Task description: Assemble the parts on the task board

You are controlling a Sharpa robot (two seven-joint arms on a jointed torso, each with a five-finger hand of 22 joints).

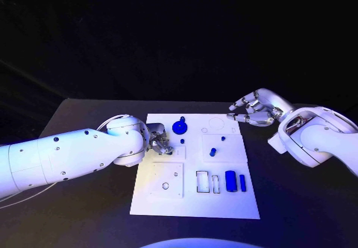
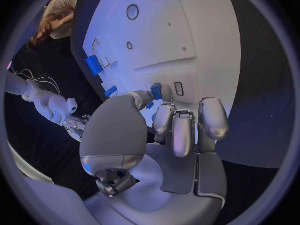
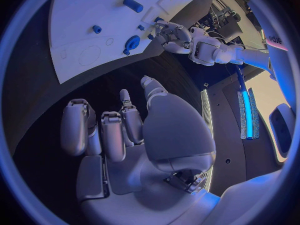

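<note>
The white task board (image 1: 195, 204) lies mid-table. My left hand (image 1: 159, 142) rests over its left side and pinches a small blue part (image 2: 156, 91) between thumb and a finger, beside a small rectangular slot (image 2: 179, 88). A round blue part (image 1: 180, 126) sits near the board's far edge, with small blue pegs (image 1: 212, 152) in the middle. Two blue cylinders (image 1: 231, 181) lie at the right near side. My right hand (image 1: 252, 111) hovers off the board's far right corner, fingers loosely bent, holding nothing. The right wrist view shows the board (image 3: 87, 15) and the round part (image 3: 131, 42).
Black table (image 1: 298, 206) surrounds the board on all sides. A square plate outline with holes (image 1: 166, 181) and narrow rectangular slots (image 1: 203, 182) mark the board's near half. A glowing blue light strip (image 3: 246, 110) lies beyond the table.
</note>
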